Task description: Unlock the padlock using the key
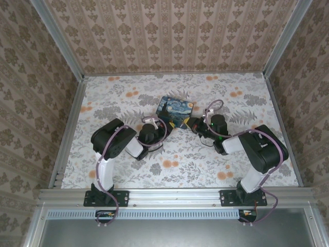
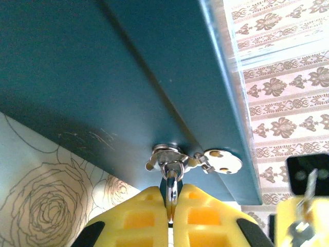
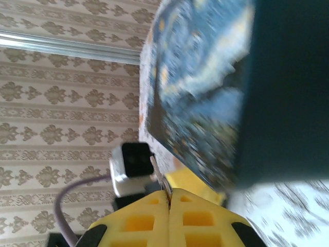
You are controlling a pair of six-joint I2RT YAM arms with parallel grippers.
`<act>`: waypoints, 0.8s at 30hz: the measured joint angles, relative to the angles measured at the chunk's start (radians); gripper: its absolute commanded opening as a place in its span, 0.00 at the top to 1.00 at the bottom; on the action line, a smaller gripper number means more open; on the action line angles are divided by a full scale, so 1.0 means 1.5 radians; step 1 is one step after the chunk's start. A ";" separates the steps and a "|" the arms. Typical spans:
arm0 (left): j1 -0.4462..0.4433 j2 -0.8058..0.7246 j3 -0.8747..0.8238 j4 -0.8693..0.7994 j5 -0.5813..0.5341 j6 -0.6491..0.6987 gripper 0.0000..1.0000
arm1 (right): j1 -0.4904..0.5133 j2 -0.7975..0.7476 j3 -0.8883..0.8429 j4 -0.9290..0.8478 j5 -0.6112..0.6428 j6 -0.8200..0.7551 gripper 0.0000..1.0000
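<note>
Wallpaper with a brown ornament pattern (image 1: pixel 169 36) closes the cell on three sides, and the flowered tabletop (image 1: pixel 205 159) carries everything. The yellow fingers of the left gripper (image 2: pixel 171 200) are pressed together on a small silver loop with a dark body under it, which I take for the tiny dark metal padlock (image 2: pixel 172 181). The pads hide most of the body, so the keyhole cannot be seen. The padlock hangs from the silver metal latch (image 2: pixel 167 153) on the side of the rounded dark-blue box with the starry-night print (image 2: pixel 103 67), which stands near the middle of the table. The right gripper (image 3: pixel 168 198) is also pressed together, pinching the thin silver key (image 3: pixel 161 181), whose blade sticks out between the pads toward the box.

The step in hand seems to be bringing the key to the lock. To do it well, the left gripper should hold the padlock steady with its keyhole turned toward the right gripper. The key should come slowly and in line with the hole, not at an angle. The round silver plate (image 2: pixel 223 160) of the latch sits just beside the padlock on the key's side and could catch the blade. Both grippers are near each other at the box, so there is little room between them. The walls and table edges are well apart from them.
</note>
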 measured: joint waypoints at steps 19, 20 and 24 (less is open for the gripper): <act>0.013 -0.023 -0.016 -0.011 0.089 -0.110 1.00 | 0.093 0.085 -0.110 0.103 0.049 0.017 1.00; 0.013 -0.023 -0.016 -0.011 0.092 -0.113 1.00 | 0.093 0.092 -0.110 0.108 0.052 0.019 1.00; 0.017 -0.023 -0.016 -0.010 0.110 -0.126 1.00 | 0.093 0.105 -0.111 0.129 0.062 0.023 1.00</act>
